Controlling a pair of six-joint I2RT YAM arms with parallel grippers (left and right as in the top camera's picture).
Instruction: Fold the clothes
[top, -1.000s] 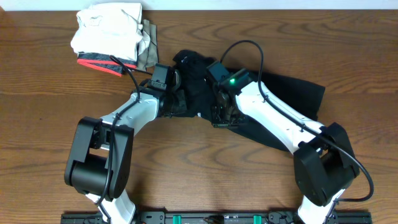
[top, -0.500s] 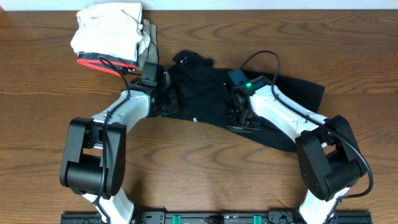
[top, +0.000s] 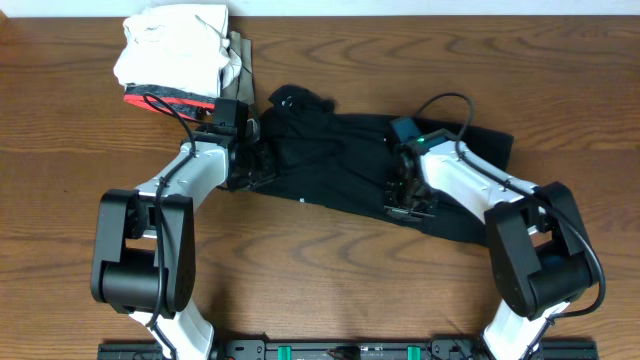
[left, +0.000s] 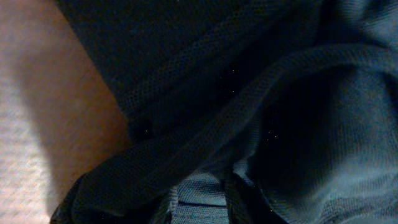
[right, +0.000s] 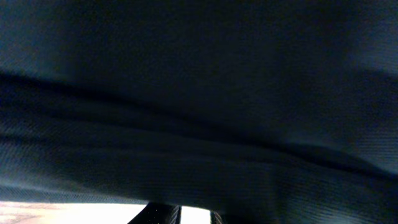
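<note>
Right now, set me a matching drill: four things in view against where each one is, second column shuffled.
Things:
1. shirt
2. folded pile
3. left tool
4. right tool

Places:
A. far left corner
B. at the shirt's left end
C. spread across the middle
D. on the shirt's right half

Pairs: 1-C, 2-A, 3-B, 4-D
</note>
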